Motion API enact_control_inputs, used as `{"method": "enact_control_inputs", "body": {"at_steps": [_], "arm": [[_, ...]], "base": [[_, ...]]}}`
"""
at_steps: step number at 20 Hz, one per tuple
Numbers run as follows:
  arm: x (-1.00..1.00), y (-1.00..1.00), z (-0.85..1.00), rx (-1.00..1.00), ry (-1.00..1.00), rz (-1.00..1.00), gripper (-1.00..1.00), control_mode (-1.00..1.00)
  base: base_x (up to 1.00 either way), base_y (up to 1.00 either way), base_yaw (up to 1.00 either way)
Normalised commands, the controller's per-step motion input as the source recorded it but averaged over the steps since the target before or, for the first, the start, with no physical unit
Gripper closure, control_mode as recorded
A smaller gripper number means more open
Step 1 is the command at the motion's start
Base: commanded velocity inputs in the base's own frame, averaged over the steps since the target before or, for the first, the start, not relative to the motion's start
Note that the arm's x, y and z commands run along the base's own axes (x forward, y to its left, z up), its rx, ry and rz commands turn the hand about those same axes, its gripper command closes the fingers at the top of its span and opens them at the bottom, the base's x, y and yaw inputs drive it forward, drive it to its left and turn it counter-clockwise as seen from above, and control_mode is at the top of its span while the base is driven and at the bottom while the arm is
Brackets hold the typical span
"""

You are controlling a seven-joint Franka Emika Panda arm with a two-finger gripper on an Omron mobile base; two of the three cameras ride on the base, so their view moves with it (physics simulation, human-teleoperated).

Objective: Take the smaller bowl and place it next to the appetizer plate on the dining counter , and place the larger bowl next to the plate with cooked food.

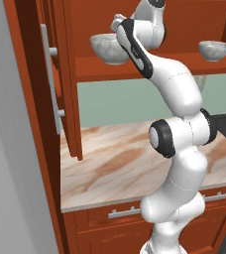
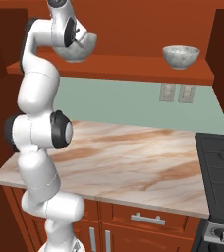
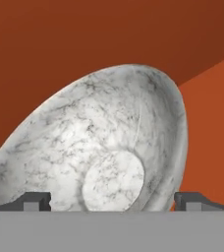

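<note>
the gripper (image 3: 112,202) is spread wide at the larger bowl (image 1: 107,47) on the cabinet shelf (image 2: 133,66), grasping nothing. the smaller bowl (image 2: 181,56) sits well apart on it.

A red-brown shelf (image 2: 133,66) inside the wall cabinet carries two marbled bowls: the larger bowl (image 2: 82,49) near its left end and the smaller bowl (image 2: 181,56) well apart toward its right end, both upright.
</note>
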Motion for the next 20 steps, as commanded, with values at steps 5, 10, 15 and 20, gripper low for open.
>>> {"method": "enact_control_inputs", "body": {"at_steps": [5, 10, 15, 20], "arm": [[0.02, -0.09, -0.22, -0.03, 0.06, -0.1, -1.0, -1.0], [0.0, -0.13, -0.48, -0.07, 0.09, -0.1, -1.0, -1.0], [0.03, 0.0, -0.3, -0.03, 0.05, -0.05, 1.0, -1.0], [-0.06, -0.02, 0.0, 0.0, 0.0, -0.01, 1.0, -1.0]], "base": [[0.0, 0.0, 0.0], [0.0, 0.0, 0.0], [0.0, 0.0, 0.0], [0.0, 0.0, 0.0]]}}
